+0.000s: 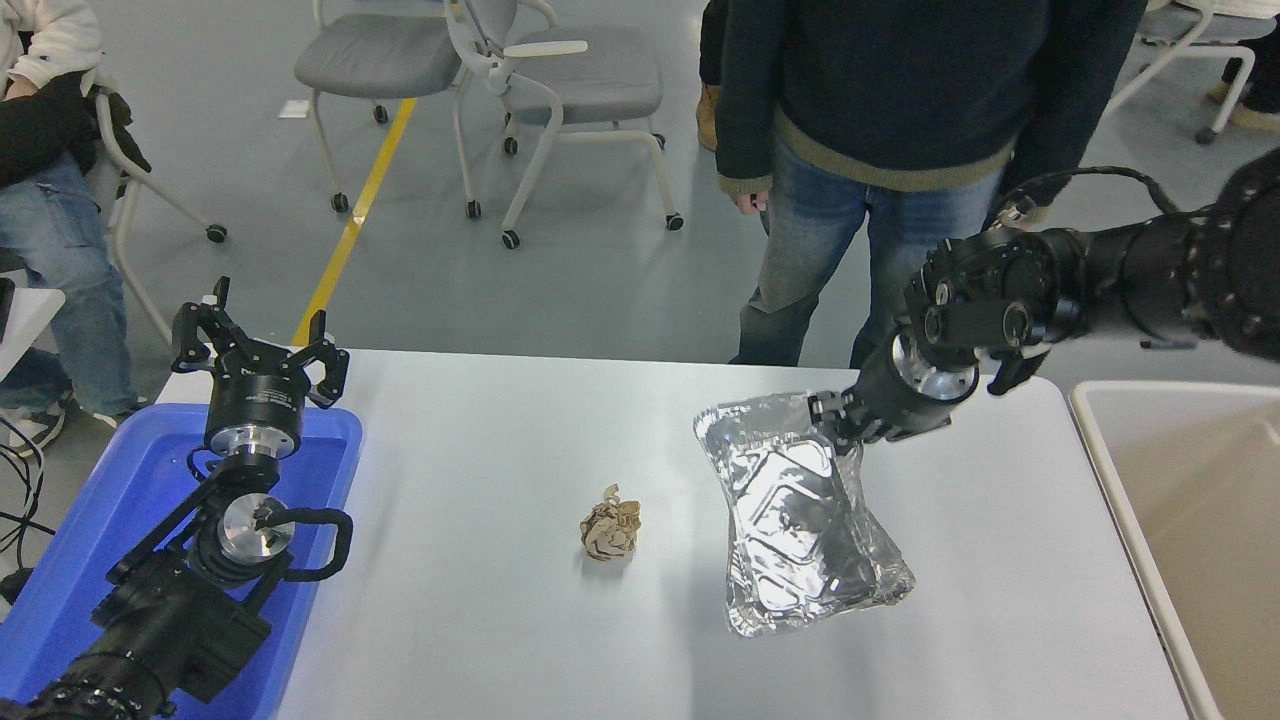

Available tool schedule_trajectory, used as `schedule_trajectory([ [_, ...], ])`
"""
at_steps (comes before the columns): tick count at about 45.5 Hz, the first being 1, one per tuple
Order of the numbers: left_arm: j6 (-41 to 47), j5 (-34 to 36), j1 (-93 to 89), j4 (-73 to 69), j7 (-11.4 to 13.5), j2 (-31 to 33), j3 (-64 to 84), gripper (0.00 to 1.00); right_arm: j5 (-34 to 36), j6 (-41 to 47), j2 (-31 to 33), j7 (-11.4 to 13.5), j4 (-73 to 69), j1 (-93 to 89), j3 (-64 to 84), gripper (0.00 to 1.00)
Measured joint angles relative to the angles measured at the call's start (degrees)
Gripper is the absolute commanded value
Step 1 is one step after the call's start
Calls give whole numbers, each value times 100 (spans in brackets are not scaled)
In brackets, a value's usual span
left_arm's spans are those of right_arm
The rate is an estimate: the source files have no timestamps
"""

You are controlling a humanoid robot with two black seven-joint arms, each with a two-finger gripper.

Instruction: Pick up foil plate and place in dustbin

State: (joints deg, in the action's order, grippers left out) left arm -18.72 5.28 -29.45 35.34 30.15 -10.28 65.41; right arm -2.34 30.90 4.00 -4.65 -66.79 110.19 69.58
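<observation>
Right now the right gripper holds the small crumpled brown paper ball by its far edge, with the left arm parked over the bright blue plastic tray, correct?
Not quite: the head view shows the right gripper holding the shiny silver foil plate; the paper ball lies untouched on the table.

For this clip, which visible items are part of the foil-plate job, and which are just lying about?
Part of the job:
- foil plate, gripped at its far rim
- right gripper, holding it
- dustbin, at the table's right

Just lying about:
- crumpled paper ball
- blue tray
- left gripper, parked over that tray
</observation>
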Motion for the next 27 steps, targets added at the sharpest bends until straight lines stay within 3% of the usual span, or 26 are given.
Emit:
schedule_trajectory([
  [27,2,-1,1,0,-1,0,1,99,-479,860,470,7,-852,2089,518,0],
])
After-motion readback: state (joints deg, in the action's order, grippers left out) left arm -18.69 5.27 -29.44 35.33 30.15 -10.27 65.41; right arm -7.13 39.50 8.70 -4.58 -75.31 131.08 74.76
